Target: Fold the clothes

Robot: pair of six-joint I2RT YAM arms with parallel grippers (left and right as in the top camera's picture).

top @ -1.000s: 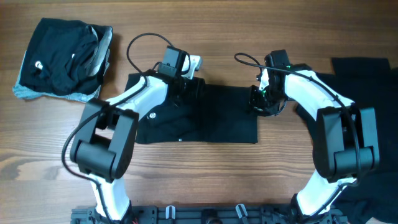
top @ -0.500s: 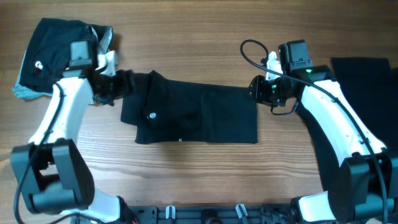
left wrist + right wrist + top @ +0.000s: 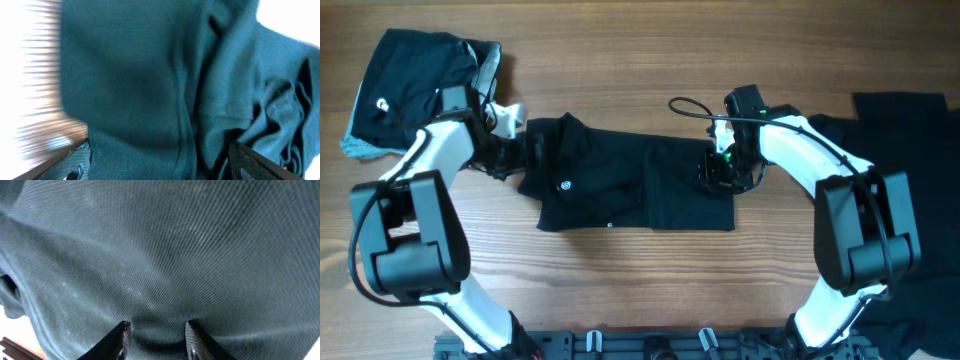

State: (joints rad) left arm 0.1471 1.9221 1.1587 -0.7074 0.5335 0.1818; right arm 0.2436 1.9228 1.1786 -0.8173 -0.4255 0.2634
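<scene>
The left tool was spread wide over the bunched left end of the black T-shirt, with a heap of clothes off to its left. The T-shirt lay on the tabletop between both tools, and the right tool rested part open on the right edge.

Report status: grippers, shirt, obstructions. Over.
Left gripper open at left end of shirt. Right gripper pressed into right end, cloth between fingers, grip unconfirmed. Shirt bunched at left end. Nothing blocking; clothes pile far left.
</scene>
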